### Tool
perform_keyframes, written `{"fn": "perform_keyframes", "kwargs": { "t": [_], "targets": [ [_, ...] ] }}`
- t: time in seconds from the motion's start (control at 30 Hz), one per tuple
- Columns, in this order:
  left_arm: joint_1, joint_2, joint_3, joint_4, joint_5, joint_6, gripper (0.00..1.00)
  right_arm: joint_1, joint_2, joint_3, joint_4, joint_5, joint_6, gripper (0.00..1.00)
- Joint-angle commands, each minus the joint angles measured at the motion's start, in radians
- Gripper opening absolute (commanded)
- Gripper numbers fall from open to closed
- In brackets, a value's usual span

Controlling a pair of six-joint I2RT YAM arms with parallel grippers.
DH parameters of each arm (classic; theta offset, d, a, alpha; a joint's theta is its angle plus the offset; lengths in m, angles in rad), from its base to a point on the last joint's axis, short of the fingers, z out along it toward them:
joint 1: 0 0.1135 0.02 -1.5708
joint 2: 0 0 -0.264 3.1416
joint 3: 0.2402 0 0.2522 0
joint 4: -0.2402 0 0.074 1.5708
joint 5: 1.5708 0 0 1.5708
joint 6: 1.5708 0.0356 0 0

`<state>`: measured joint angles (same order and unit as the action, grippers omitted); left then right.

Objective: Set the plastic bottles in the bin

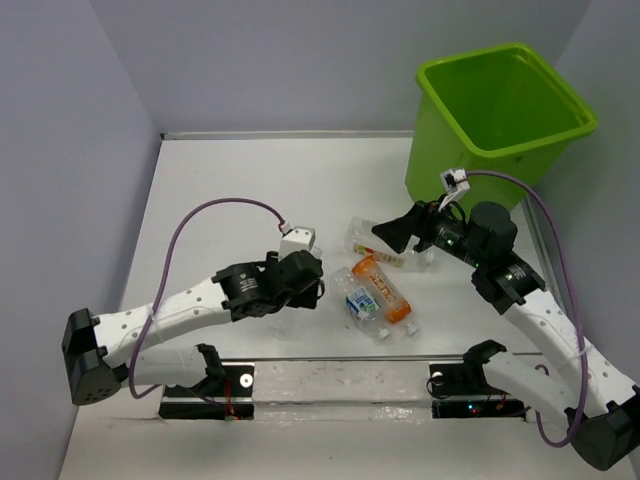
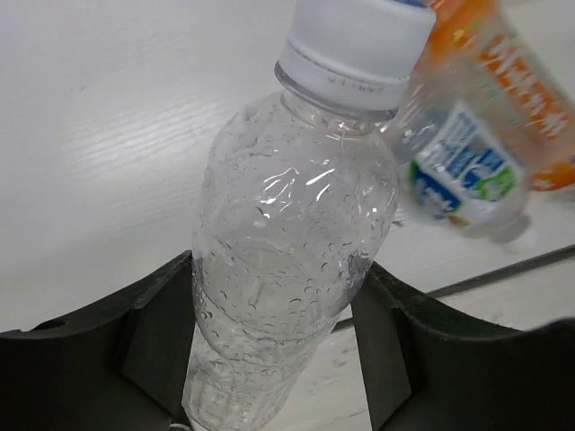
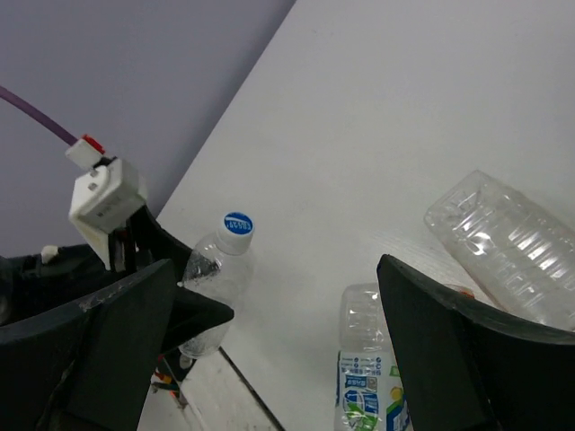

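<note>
The left gripper (image 2: pixel 278 305) is half closed, its fingers (image 2: pixel 157 346) against both sides of a clear bottle (image 2: pixel 296 215) whose white cap points away from the wrist, near the middle of the tabletop (image 1: pixel 250 170) toward its near edge. Just to its right, a blue-labelled bottle (image 1: pixel 360 303) and an orange-labelled bottle (image 1: pixel 385 290) lie side by side. The right gripper (image 1: pixel 400 232) hangs wide open and empty over a ribbed clear bottle (image 3: pixel 503 238). The bin (image 1: pixel 445 160) stands at the far right corner.
</note>
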<state>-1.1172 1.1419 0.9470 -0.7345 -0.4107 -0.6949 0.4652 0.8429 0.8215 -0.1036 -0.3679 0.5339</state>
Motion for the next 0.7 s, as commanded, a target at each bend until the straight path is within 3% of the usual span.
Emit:
{"fn": "perform_keyframes", "kwargs": {
  "t": [0.0,0.2,0.33,0.5,0.6,0.67],
  "targets": [
    [-0.001,-0.102,-0.003,0.344,0.042,0.072,0.56,0.064,0.048,0.027,0.133,-0.124,0.034,0.99],
    [0.002,-0.087,-0.033,0.527,0.094,0.124,0.56,0.205,0.126,0.044,0.156,-0.088,0.006,1.00],
    [0.002,-0.094,-0.056,0.664,0.147,0.136,0.56,0.248,0.174,0.048,0.166,-0.030,-0.002,1.00],
    [0.002,-0.093,-0.060,0.721,0.191,0.155,0.56,0.266,0.208,0.054,0.179,0.018,-0.002,0.96],
    [0.000,-0.096,-0.062,0.727,0.185,0.149,0.58,0.279,0.225,0.059,0.182,0.024,0.001,0.79],
    [0.002,-0.100,-0.062,0.728,0.176,0.144,0.62,0.288,0.223,0.059,0.186,0.041,0.009,0.56]
  ]
}}
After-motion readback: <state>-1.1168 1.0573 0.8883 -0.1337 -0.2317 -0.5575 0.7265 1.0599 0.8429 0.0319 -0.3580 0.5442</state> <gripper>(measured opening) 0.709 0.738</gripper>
